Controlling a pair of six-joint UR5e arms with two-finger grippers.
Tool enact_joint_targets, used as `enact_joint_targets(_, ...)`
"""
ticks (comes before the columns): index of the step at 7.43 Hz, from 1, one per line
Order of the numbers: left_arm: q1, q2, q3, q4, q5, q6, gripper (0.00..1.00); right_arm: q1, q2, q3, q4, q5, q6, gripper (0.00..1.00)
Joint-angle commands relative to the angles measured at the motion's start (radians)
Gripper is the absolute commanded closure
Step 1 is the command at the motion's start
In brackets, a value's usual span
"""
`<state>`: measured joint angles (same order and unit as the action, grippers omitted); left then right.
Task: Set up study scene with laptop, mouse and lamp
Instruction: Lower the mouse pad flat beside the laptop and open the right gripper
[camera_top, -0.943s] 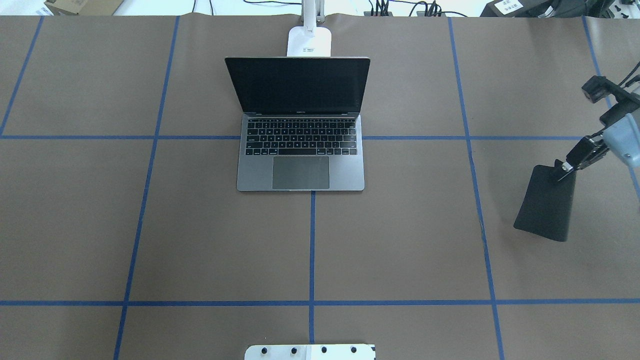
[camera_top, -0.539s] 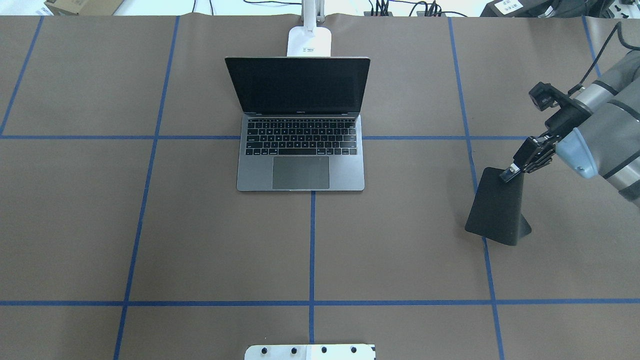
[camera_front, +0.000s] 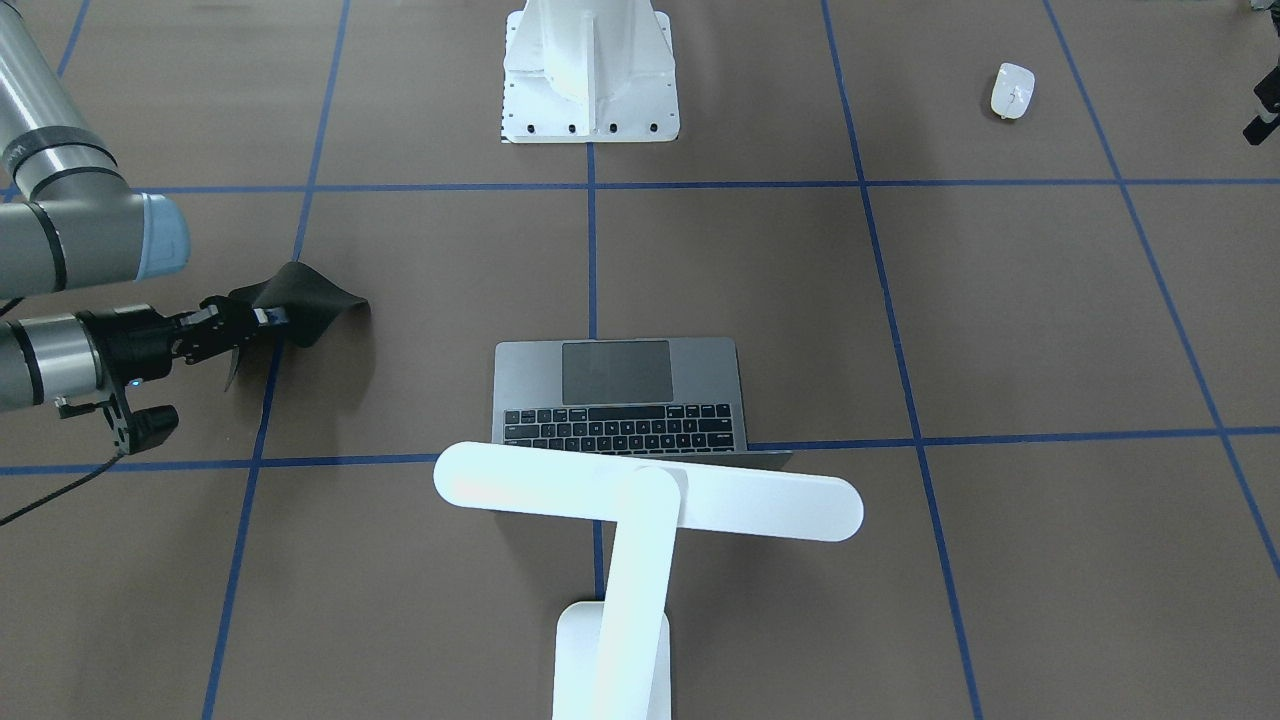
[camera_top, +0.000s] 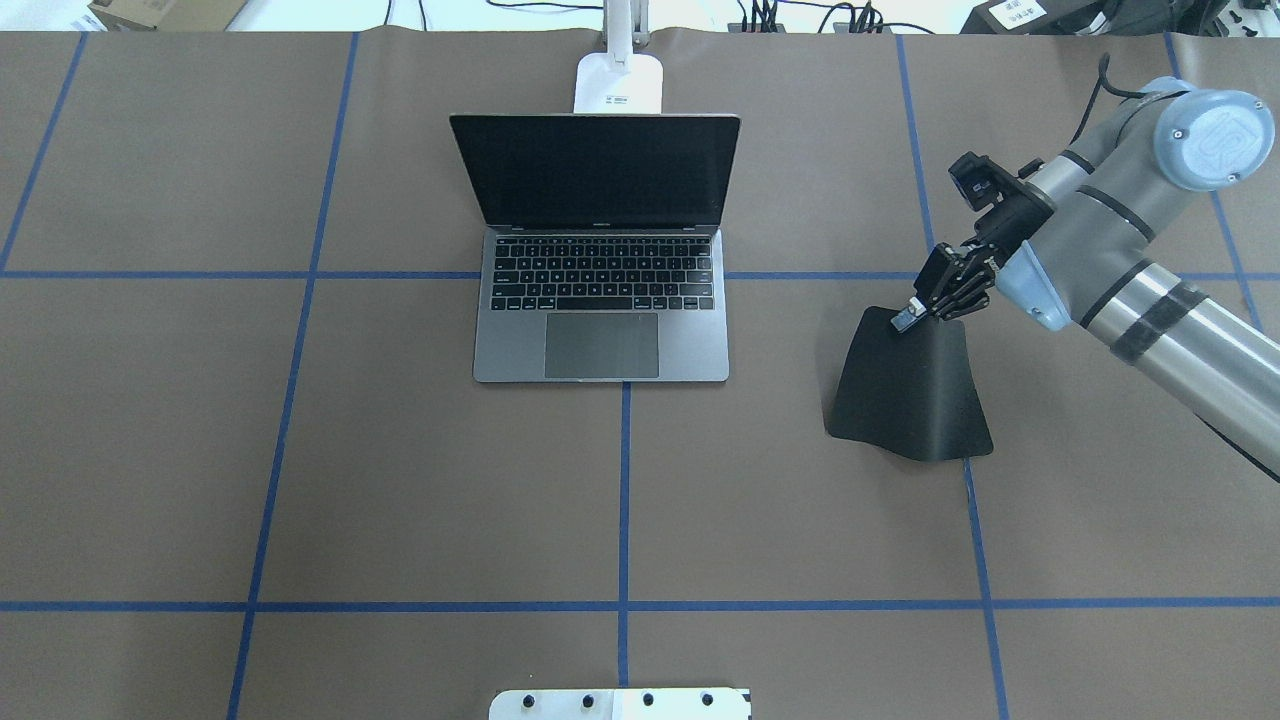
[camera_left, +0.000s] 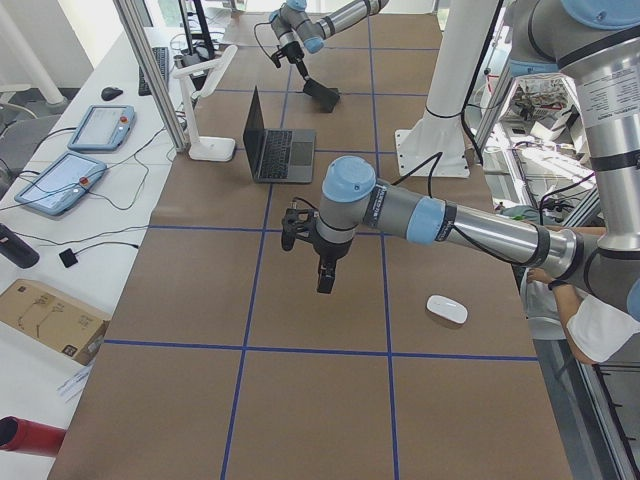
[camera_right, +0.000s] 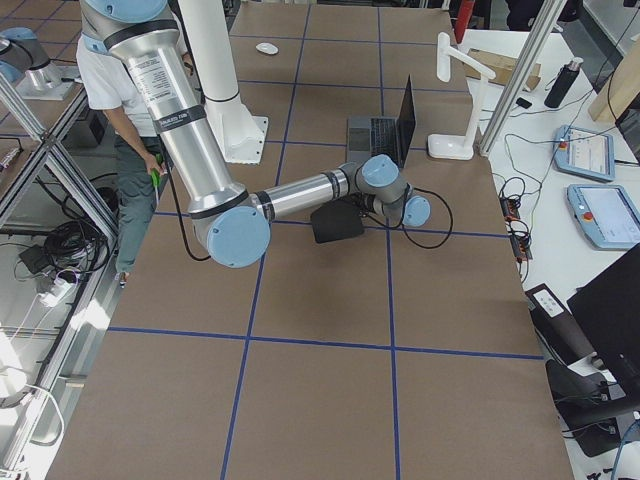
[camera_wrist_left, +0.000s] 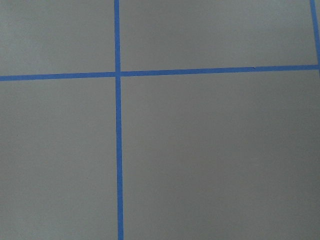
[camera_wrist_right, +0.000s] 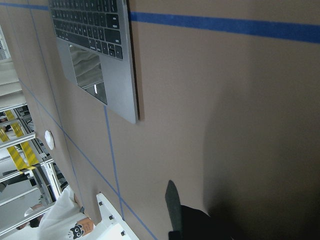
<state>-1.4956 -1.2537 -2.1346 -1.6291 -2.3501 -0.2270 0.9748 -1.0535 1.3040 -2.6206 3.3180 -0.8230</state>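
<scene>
The open grey laptop (camera_top: 600, 300) sits at the table's far middle, also in the front view (camera_front: 620, 390). The white lamp (camera_front: 650, 500) stands behind it, its base (camera_top: 618, 82) at the far edge. The white mouse (camera_front: 1012, 90) lies on the robot's left side, also in the left view (camera_left: 446, 310). My right gripper (camera_top: 905, 320) is shut on the top edge of a black mat (camera_top: 910, 400), which hangs draped to the right of the laptop. My left gripper (camera_left: 324, 278) hovers over bare table, away from the mouse; it is open.
The white robot pedestal (camera_front: 590, 70) stands at the near middle edge. Blue tape lines (camera_top: 624, 480) grid the brown table cover. An operator (camera_right: 125, 150) stands beside the pedestal. Teach pendants (camera_left: 100, 125) lie on the side table beyond the lamp.
My right arm has swung left, from the table's right edge toward the laptop, carrying the black mat with it. The laptop and lamp have not moved.
</scene>
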Motion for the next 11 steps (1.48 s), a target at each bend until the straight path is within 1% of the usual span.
enact_joint_targets(1, 0.0, -0.004, 0.004, 0.0, 0.0, 0.0, 0.0, -0.021, 0.068, -0.051, 0.001, 0.028, -0.001, 1.0)
enact_joint_targets(2, 0.0, -0.004, 0.002, 0.002, 0.0, 0.0, 0.0, -0.027, 0.075, -0.067, 0.002, 0.028, -0.002, 0.88)
enact_joint_targets(3, 0.0, -0.004, 0.004, 0.002, 0.0, 0.0, 0.0, -0.027, 0.082, -0.068, 0.002, 0.028, -0.001, 0.86)
enact_joint_targets(4, 0.0, -0.004, 0.004, 0.0, 0.0, 0.0, 0.0, -0.028, 0.101, -0.081, 0.002, 0.029, -0.001, 0.36)
enact_joint_targets(5, 0.0, -0.004, 0.002, 0.0, 0.002, 0.0, 0.0, -0.028, 0.122, -0.098, 0.002, 0.032, -0.001, 0.02)
enact_joint_targets(7, 0.0, -0.004, -0.001, 0.002, 0.002, 0.0, 0.0, -0.028, 0.165, -0.152, 0.002, 0.074, -0.002, 0.01)
enact_joint_targets(9, -0.002, -0.006, -0.007, 0.0, 0.002, 0.0, 0.0, -0.027, 0.184, -0.169, 0.002, 0.174, -0.002, 0.01)
enact_joint_targets(10, -0.002, -0.006, -0.007, 0.002, 0.002, 0.0, 0.0, -0.027, 0.187, -0.17, 0.002, 0.242, -0.002, 0.01)
enact_joint_targets(11, -0.002, -0.006, -0.01, 0.002, 0.002, 0.0, 0.0, -0.025, 0.19, -0.17, 0.002, 0.276, -0.004, 0.01)
